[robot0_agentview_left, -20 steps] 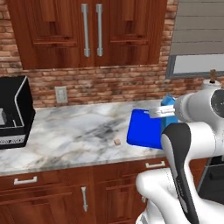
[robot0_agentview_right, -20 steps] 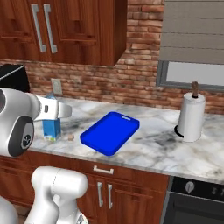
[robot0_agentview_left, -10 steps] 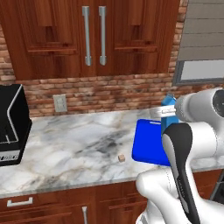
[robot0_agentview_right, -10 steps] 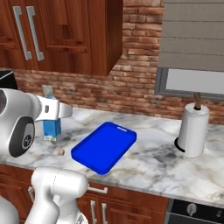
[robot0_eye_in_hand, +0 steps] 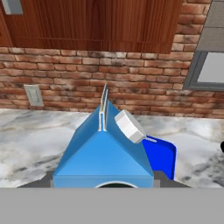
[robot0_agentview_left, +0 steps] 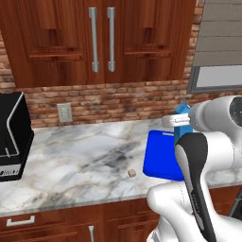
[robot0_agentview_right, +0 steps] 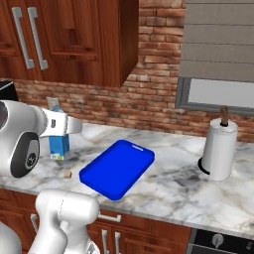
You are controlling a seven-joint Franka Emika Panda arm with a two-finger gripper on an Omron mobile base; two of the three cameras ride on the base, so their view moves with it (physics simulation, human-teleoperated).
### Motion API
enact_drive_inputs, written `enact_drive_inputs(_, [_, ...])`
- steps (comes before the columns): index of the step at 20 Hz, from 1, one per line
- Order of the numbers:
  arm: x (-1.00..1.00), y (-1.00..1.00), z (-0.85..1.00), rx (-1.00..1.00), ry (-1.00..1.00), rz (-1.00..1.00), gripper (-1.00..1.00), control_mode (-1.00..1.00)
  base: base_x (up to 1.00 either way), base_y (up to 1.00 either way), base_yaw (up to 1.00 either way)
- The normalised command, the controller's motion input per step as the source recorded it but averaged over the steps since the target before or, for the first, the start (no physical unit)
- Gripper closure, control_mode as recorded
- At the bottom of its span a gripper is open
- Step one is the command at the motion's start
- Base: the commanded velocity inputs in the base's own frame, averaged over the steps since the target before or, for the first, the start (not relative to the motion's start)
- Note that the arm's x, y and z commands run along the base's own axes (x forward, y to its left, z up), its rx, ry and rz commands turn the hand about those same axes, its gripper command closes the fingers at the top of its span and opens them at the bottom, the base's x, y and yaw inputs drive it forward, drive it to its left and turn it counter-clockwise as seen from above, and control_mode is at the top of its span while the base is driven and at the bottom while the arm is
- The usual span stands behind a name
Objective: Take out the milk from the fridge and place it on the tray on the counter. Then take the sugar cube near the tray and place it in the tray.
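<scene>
**What the arm and the edges hide**

In the left base view the white arm covers the right part of the tray and most of the milk carton. In the hand view the carton's lower body is cut off. The sugar cube is too small for detail.

- My two base cameras look forward and down from behind the arm, left and right, sharing the table and tray.
- My hand camera sits close above the milk, facing the brick wall.
</scene>
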Motion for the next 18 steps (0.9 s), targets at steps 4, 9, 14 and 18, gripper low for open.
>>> enact_drive_inputs(4, [0.0,0.0,0.0,0.0,0.0,0.0,1.0,1.0,-0.11,-0.14,-0.02])
enact_drive_inputs(9, [0.0,0.0,0.0,0.0,0.0,0.0,1.0,1.0,0.0,-0.02,-0.05])
enact_drive_inputs(14, [0.0,0.0,0.0,0.0,0.0,0.0,1.0,1.0,-0.12,-0.13,-0.08])
enact_drive_inputs(18, [0.0,0.0,0.0,0.0,0.0,0.0,1.0,1.0,-0.1,-0.06,-0.08])
